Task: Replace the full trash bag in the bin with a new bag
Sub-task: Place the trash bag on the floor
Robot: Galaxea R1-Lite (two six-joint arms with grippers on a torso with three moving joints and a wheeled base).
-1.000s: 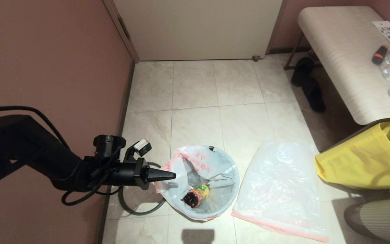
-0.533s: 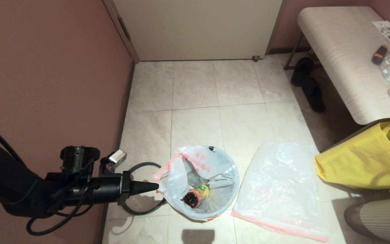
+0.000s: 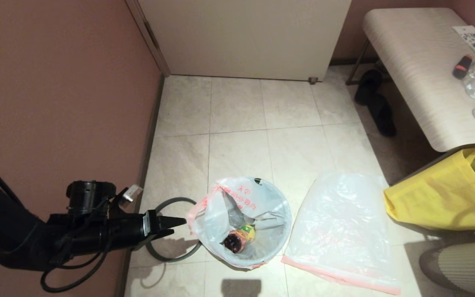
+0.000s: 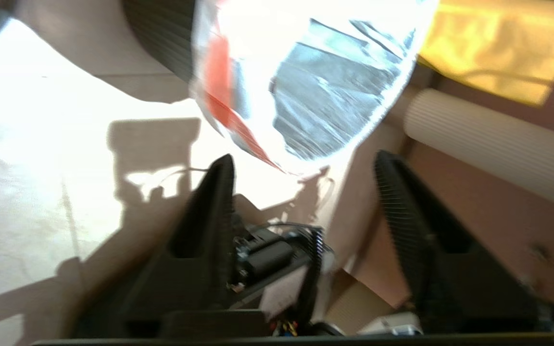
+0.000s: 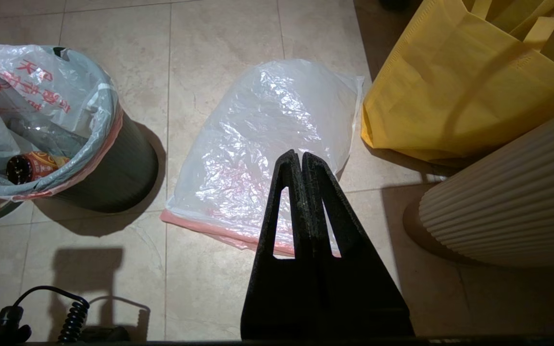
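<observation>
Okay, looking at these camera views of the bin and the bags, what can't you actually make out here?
- The bin: its inside is hidden by the full trash bag in every view.
- The rubbish: only a bottle shows in the head view; anything under it is hidden by the plastic.
- The left wrist view is blurred, so whether the left gripper touches the bag's edge is unclear.
- The yellow bag: cut off by the picture edge; contents hidden.

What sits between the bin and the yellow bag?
The new bag lies flat on the floor between the bin and the yellow bag, shown in head and right wrist views.
</observation>
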